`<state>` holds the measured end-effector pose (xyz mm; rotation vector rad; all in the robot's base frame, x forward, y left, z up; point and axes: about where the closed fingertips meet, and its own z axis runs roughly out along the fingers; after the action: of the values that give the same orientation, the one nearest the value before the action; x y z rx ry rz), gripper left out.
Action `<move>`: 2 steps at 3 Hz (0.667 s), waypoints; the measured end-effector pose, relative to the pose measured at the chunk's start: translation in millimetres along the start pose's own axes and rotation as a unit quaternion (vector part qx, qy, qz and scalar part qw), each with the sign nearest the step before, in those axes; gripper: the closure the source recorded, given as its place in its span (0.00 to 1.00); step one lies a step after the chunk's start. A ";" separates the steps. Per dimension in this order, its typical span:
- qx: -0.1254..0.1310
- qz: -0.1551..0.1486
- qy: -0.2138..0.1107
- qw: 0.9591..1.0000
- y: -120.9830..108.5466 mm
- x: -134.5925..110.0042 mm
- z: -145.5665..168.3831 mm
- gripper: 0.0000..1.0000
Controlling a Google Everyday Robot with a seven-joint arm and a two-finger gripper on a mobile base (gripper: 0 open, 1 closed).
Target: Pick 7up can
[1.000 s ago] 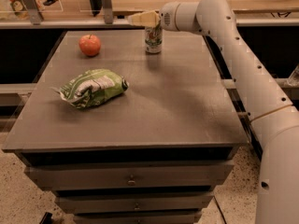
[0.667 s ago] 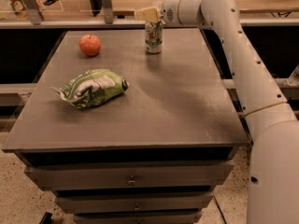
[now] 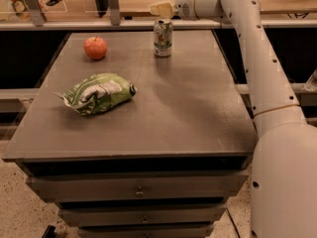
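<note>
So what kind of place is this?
Probably an office snack area or lab: a grey drawer cabinet on speckled flooring holds an apple, chip bag and 7up can, the pincer at the can's top.

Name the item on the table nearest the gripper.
The 7up can, upright, its top right at the gripper; the apple and chip bag lie farther left.

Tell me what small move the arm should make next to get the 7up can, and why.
Probably lower the pincer a little: it appears to hover just above the top of the upright 7up can, not yet around it.
</note>
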<state>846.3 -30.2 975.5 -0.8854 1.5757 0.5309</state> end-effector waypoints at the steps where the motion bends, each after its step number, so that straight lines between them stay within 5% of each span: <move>1: 0.002 -0.009 0.001 1.000 -5.1 -0.6 -3.2 0.22; 2: 0.004 -0.018 0.011 1.000 -8.5 3.8 -7.8 0.00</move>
<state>848.0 -42.2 974.6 -0.9137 1.5778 0.4912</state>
